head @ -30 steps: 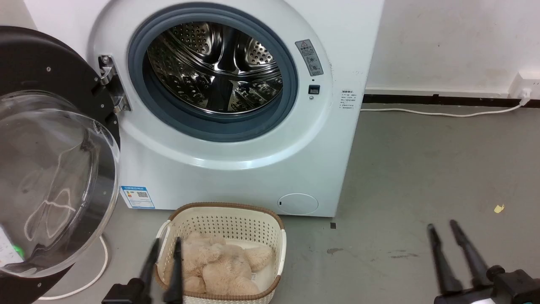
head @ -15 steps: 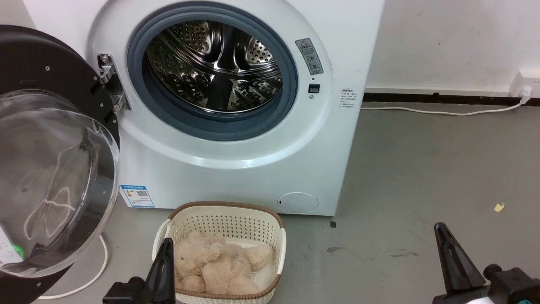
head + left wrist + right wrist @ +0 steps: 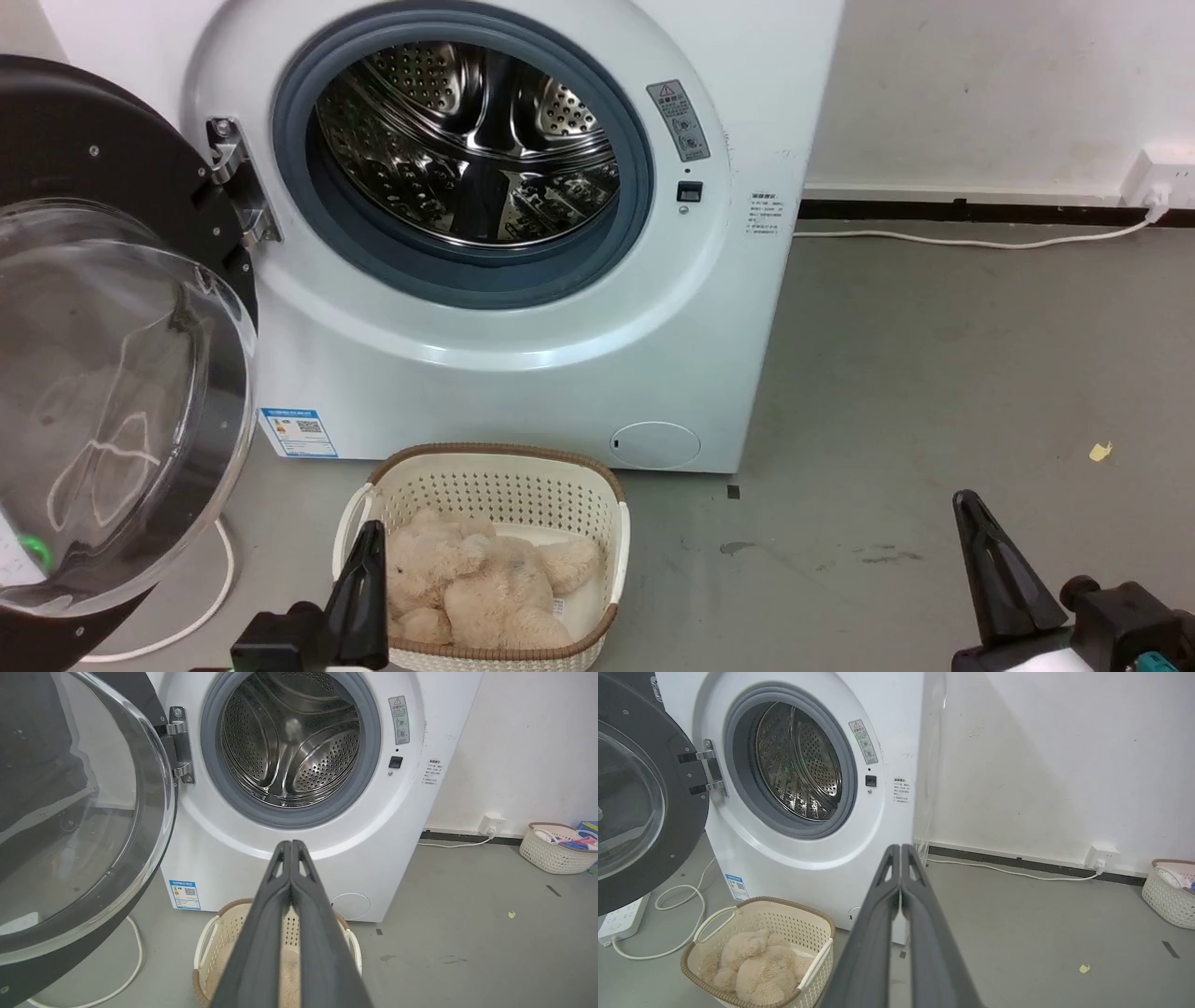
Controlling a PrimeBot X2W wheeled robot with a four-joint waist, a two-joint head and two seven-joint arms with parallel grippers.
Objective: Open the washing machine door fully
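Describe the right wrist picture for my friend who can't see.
A white washing machine stands with its round black door swung wide open. A basket holding a plush toy sits before it, beside the shut right gripper.

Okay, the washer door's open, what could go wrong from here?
The washing machine door hangs open left of the shut left gripper; a leftward sweep might knock it back. The basket with a plush toy sits before the washing machine; rolling forward could bump it. The white cable under the door might snag.
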